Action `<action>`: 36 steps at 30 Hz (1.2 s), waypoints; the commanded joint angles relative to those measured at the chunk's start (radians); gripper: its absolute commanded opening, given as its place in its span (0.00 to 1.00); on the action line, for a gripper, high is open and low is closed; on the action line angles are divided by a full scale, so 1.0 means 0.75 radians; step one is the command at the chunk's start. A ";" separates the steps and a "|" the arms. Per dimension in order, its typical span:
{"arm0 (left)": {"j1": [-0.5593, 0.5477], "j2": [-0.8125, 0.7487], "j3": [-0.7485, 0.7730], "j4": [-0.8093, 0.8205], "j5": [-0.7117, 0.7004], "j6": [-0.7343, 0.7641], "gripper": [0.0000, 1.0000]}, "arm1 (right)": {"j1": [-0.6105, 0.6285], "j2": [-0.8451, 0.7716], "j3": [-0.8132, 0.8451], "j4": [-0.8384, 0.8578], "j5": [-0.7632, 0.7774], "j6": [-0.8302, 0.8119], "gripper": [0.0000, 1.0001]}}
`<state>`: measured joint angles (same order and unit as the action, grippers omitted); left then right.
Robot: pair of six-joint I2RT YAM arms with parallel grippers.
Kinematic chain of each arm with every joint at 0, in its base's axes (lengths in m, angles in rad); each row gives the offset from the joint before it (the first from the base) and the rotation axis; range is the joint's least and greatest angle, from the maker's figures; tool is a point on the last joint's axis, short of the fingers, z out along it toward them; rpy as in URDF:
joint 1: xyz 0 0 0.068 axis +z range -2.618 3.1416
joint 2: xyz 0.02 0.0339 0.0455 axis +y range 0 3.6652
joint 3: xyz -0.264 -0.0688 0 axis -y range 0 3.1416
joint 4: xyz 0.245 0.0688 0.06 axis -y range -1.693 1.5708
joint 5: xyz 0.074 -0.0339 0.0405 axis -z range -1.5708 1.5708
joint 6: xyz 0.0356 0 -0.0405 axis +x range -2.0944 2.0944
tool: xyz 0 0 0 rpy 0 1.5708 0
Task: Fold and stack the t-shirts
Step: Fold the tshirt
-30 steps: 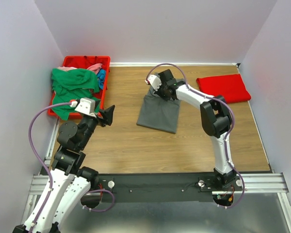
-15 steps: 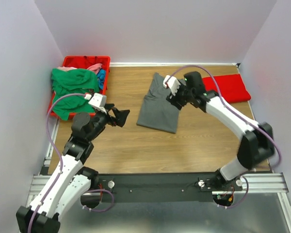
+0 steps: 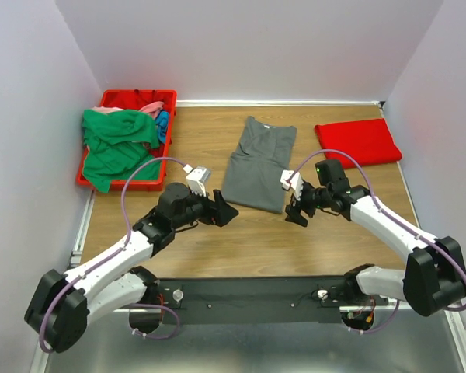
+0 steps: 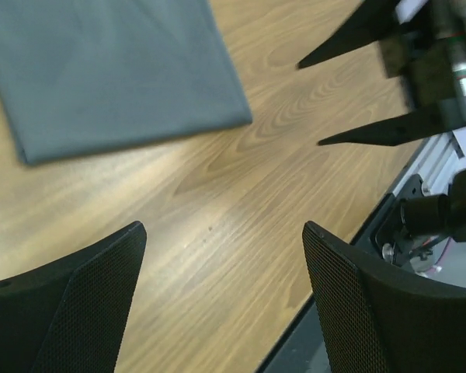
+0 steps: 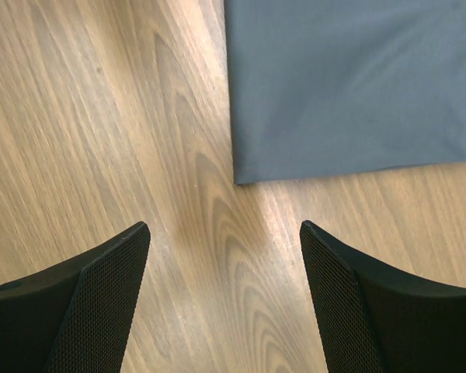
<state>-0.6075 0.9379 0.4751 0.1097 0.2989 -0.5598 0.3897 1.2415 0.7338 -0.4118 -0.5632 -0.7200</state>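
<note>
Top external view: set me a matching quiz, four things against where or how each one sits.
Things:
1. dark grey t-shirt
2. red t-shirt
3. green t-shirt
4. left gripper

Places or states:
A. spilling over the red bin
B. open, over bare wood of the table
C. folded, at the far right
D. laid flat in the middle

Pairs: 1-D, 2-C, 3-A, 4-B

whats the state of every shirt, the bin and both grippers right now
dark grey t-shirt: folded narrow, lying flat, ungripped
red t-shirt: folded, lying flat at far right
red bin: full, cloth spilling over its edge
green t-shirt: crumpled, draped over the red bin
left gripper: open, empty
right gripper: open, empty
</note>
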 commanded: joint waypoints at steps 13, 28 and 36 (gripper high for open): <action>-0.057 0.375 -0.008 0.120 -0.388 -0.450 0.89 | -0.014 -0.031 -0.035 0.030 -0.094 -0.060 0.85; -0.057 0.508 0.035 0.140 -0.435 -0.499 0.89 | -0.014 -0.015 -0.099 0.060 -0.104 -0.144 0.85; -0.055 0.533 0.033 0.158 -0.439 -0.493 0.89 | -0.014 -0.003 -0.103 0.062 -0.106 -0.151 0.86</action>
<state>-0.6437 1.3209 0.4843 0.1967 0.0074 -0.9283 0.3840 1.2316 0.6689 -0.3843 -0.6155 -0.8139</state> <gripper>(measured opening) 0.886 0.854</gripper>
